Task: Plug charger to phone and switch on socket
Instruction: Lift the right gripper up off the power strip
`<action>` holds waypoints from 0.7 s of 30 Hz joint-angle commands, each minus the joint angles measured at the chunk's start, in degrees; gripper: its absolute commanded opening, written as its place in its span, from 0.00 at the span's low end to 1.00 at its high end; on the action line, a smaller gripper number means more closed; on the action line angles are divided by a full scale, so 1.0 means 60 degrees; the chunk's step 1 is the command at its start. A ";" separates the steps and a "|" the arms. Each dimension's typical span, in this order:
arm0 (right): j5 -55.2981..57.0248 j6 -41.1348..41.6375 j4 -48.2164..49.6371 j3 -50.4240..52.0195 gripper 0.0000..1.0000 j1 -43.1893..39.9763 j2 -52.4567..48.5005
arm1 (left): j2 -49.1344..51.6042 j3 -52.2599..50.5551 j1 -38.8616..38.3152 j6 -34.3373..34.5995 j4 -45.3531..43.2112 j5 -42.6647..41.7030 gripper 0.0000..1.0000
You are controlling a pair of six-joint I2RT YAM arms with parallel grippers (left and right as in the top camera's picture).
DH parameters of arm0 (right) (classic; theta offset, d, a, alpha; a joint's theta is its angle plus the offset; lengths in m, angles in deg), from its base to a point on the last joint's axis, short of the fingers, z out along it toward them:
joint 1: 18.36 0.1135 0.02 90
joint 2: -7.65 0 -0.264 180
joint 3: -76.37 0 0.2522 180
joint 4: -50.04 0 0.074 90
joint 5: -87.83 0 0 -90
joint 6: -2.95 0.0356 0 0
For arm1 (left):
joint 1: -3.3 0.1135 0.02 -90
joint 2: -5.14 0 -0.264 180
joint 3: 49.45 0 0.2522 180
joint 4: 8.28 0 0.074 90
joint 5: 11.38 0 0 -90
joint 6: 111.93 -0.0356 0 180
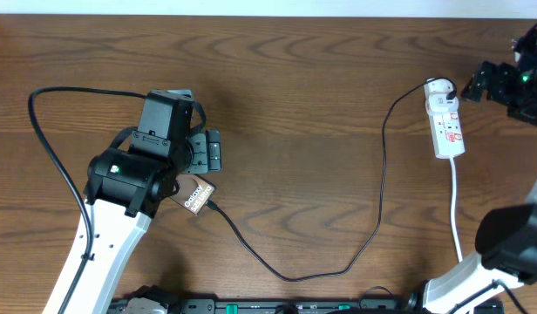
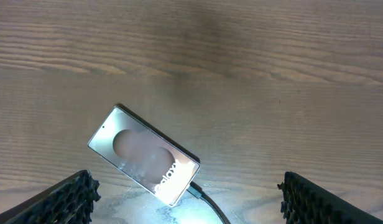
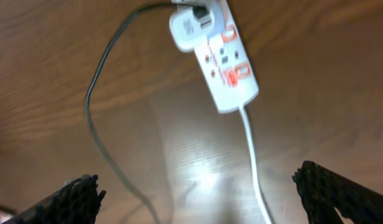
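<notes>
The phone [image 1: 197, 194] lies flat on the wooden table, its shiny face with "Galaxy" lettering up [image 2: 143, 154]. The charger cable [image 1: 295, 276] runs from the phone in a long loop to the socket [image 1: 446, 119]. Its black plug tip [image 2: 198, 193] sits at the phone's short edge and looks inserted. My left gripper [image 1: 213, 152] hangs open high above the phone, holding nothing [image 2: 188, 211]. The white socket with red switches [image 3: 220, 57] lies at the far right. My right gripper [image 1: 472, 86] is open beside its far end, and nothing is between its fingers [image 3: 204, 199].
A white adapter [image 3: 191, 25] is plugged into the socket's far end, with the black cable [image 3: 97, 115] leaving it. The socket's white cord [image 1: 455, 214] trails toward the front edge. A thick black arm cable [image 1: 50, 148] loops at the left.
</notes>
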 commanded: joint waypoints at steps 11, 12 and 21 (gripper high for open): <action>-0.0069 0.0597 -0.0896 -0.0138 0.99 0.0036 0.0918 | 0.0025 0.0117 -0.0018 -0.0124 0.0033 0.0160 0.93; -0.0069 0.0597 -0.0896 -0.0138 0.99 0.0036 0.0918 | 0.0025 0.0117 -0.0018 -0.0124 0.0036 0.0160 0.93; -0.0069 0.0597 -0.0896 -0.0138 0.99 0.0040 0.0914 | 0.0025 0.0117 -0.0018 -0.0124 0.0036 0.0160 0.93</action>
